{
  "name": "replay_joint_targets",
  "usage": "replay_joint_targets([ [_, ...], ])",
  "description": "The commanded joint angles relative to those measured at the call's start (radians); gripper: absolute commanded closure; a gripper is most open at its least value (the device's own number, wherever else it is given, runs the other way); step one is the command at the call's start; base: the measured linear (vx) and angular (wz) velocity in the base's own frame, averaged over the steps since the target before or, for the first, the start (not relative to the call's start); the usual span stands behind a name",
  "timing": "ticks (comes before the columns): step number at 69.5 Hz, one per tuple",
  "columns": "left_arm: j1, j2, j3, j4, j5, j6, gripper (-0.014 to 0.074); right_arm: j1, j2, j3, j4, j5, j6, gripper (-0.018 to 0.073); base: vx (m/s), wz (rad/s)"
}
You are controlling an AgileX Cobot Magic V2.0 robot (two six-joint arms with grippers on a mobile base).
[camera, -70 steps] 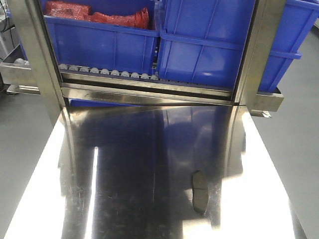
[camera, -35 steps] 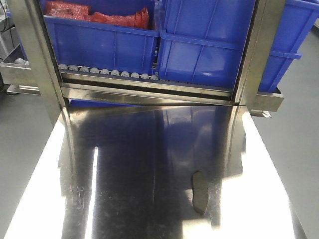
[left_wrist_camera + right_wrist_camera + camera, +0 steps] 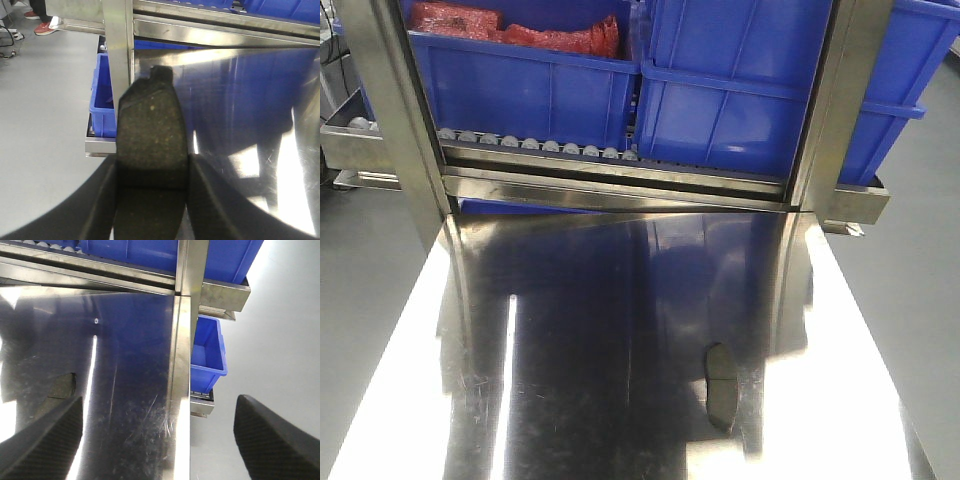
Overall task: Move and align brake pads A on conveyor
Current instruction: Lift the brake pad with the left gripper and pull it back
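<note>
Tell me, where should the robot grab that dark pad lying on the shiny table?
Across its narrow middle, by the groove, coming straight down. The pad lies flat on the table, so only its two long side edges offer a pinch; the open right gripper is likely the free one.

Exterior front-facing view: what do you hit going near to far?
Near to far: dark-grey curved brake pad lying on the shiny steel tabletop → steel crossbar of the rack → row of small grey rollers → blue plastic bins, the left one holding red bags.
</note>
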Motion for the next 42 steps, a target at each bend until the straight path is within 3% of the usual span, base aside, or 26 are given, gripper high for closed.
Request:
replay_joint_targets([
  [1, 0.0, 0.008, -0.028, 0.013, -0.087, 0.0, 0.0602, -0.007, 0.008, -0.026, -0.007, -0.072, -0.01, -0.0023, 0.0, 0.0],
  [30, 0.0, 0.008, -0.028, 0.013, -0.087, 0.0, 0.0602, -0.007, 0.012, -0.027, -0.008, -0.108, -0.01, -0.0023, 0.0, 0.0],
  [42, 0.0, 0.008, -0.028, 0.013, -0.087, 0.0, 0.0602, -0.007, 0.129, -0.082, 0.0, -0.095, 0.001, -0.0019, 0.0, 0.0],
])
